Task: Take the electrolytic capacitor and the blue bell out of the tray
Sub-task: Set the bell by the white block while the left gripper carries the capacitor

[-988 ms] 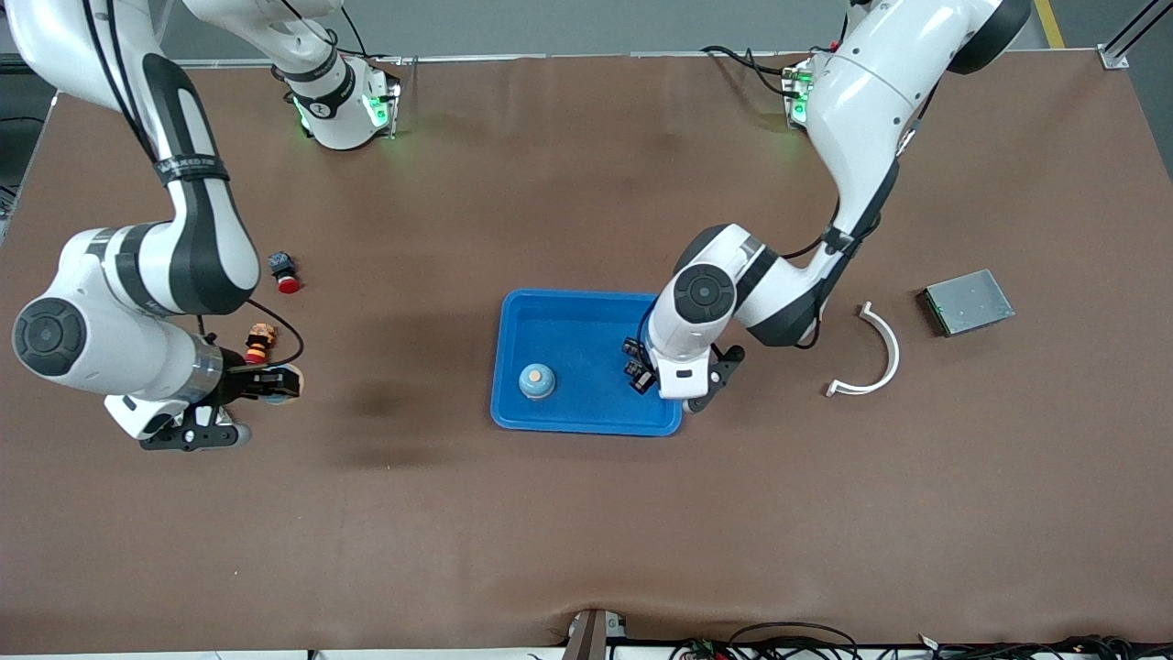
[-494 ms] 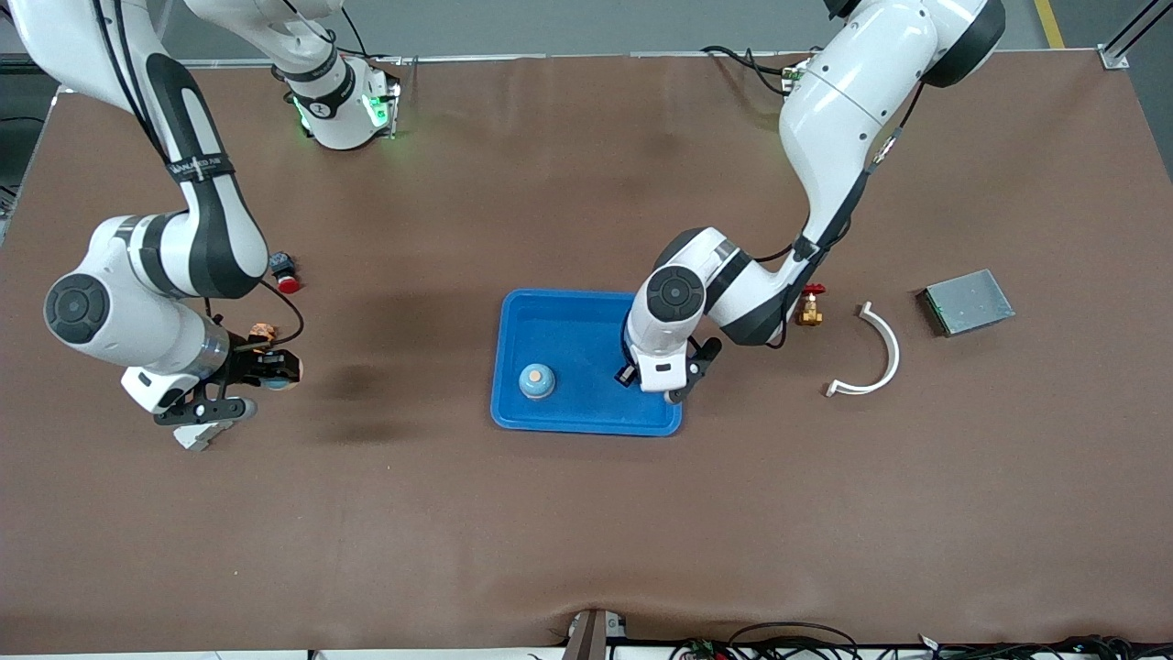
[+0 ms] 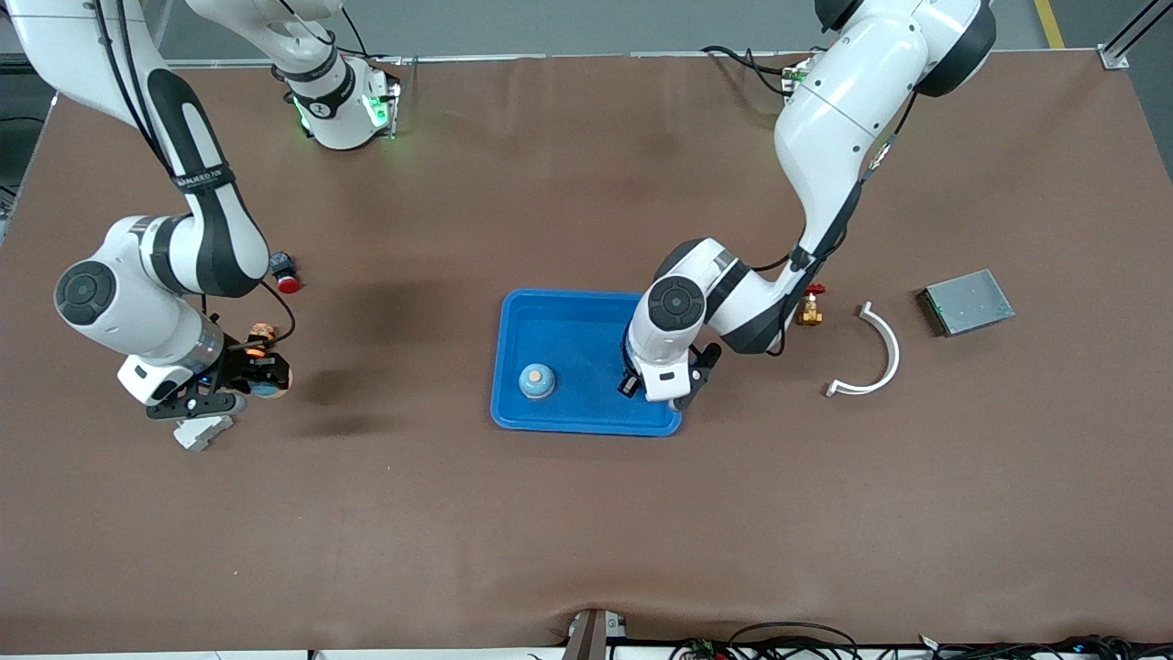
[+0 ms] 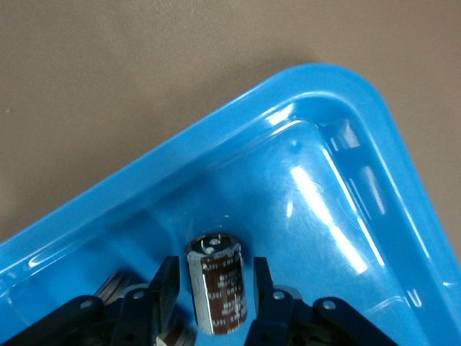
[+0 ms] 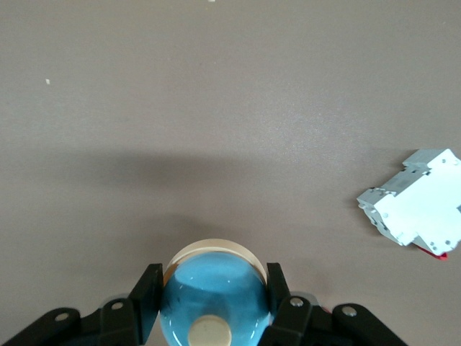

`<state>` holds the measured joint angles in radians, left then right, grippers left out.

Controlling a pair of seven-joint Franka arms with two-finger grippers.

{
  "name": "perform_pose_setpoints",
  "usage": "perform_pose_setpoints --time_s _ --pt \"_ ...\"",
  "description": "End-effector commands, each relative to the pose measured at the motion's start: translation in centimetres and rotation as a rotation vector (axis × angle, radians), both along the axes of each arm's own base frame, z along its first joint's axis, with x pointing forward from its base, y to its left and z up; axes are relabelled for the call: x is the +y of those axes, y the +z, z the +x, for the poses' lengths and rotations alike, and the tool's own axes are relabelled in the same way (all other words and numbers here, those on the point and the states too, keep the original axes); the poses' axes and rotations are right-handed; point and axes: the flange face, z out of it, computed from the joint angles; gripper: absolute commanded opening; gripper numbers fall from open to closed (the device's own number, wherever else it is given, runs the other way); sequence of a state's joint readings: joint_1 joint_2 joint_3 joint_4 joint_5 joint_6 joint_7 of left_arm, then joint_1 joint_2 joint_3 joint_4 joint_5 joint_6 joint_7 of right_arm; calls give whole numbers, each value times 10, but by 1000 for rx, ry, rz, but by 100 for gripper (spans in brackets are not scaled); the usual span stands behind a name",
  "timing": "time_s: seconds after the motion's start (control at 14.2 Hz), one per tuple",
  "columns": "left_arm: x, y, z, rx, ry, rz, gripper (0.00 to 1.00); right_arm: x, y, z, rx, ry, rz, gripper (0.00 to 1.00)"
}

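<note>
My left gripper (image 3: 632, 383) hangs low inside the blue tray (image 3: 577, 335), at the corner toward the left arm's end. In the left wrist view its jaws (image 4: 215, 268) are part open around a dark brown capacitor (image 4: 220, 292), just above the tray floor (image 4: 302, 202). A blue bell (image 3: 536, 380) with a pale button sits in the tray. My right gripper (image 3: 259, 376) is over bare table at the right arm's end. It is shut (image 5: 212, 274) on a second blue bell (image 5: 212, 299) with a cream base.
A white-grey breaker (image 3: 200, 431) (image 5: 414, 205) lies on the table just under the right hand. A small orange part (image 3: 262, 332) and a red-capped button (image 3: 285, 274) lie nearby. Toward the left arm's end are a brass valve (image 3: 810, 308), a white curved piece (image 3: 867, 313) and a grey box (image 3: 968, 301).
The left arm shifted toward the tray's middle and sank a little to the capacitor, uncovering the brass valve. The right arm swung with its bell, uncovering the breaker.
</note>
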<state>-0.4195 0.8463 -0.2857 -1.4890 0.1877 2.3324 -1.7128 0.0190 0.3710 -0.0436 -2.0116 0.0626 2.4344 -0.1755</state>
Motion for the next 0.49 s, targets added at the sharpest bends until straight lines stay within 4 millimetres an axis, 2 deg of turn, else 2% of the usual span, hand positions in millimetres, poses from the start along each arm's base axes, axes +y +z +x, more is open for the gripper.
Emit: perform_pose_setpoints --time_s 0.0,0.07,0.14,0.21,0.28,0.42 --pt "-8 -8 2 -36 5 16 49 0 -37 3 -8 14 -6 0" --pt "-10 -11 -1 -33 1 20 45 2 -50 3 11 18 -6 0" --pt "-9 -12 0 -33 0 21 34 3 -59 2 17 15 -5 0" --pt "-10 -12 -1 -35 -4 21 13 5 -70 1 22 11 -5 0" --pt "-11 -11 -1 -37 -10 20 0 7 -76 2 25 10 -5 0" --pt "-9 0 3 -55 -11 18 0 8 -82 3 32 8 -2 0"
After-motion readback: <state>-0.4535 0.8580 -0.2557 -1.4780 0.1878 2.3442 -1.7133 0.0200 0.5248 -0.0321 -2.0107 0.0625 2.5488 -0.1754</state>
